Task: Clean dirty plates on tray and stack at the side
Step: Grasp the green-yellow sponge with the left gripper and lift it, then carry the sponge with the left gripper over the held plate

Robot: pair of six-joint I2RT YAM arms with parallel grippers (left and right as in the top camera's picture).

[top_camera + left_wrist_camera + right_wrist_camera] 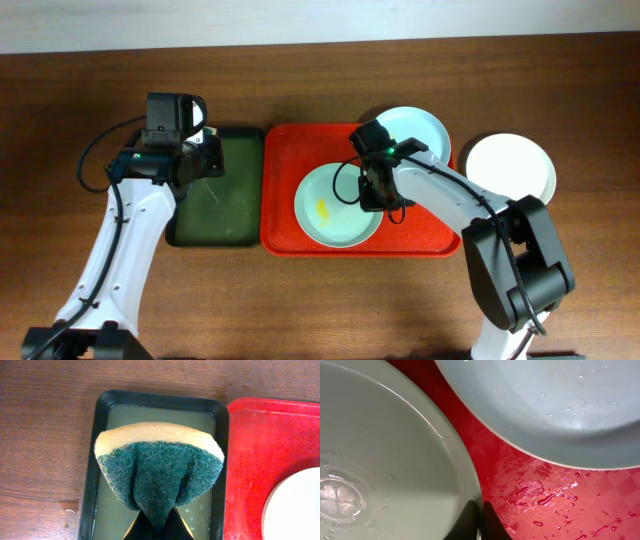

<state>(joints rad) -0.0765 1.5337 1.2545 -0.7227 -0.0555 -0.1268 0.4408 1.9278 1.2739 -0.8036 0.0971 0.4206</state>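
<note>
On the red tray [290,215] lies a pale mint plate [325,215] with a yellow smear [323,208]. A second mint plate [415,130] sits at the tray's far right corner, partly over the rim. A white plate [510,165] rests on the table right of the tray. My right gripper [378,195] is shut on the right rim of the smeared plate [395,470]; the jaws [481,517] pinch its edge, with the other mint plate [545,405] beyond. My left gripper [205,150] is shut on a green-and-yellow sponge [160,465] above the dark green tray [97,460].
The dark green tray [215,235] holds only a few drops and stands against the red tray's left side. Water drops [550,497] lie on the red tray's floor. Brown table surface surrounds both trays.
</note>
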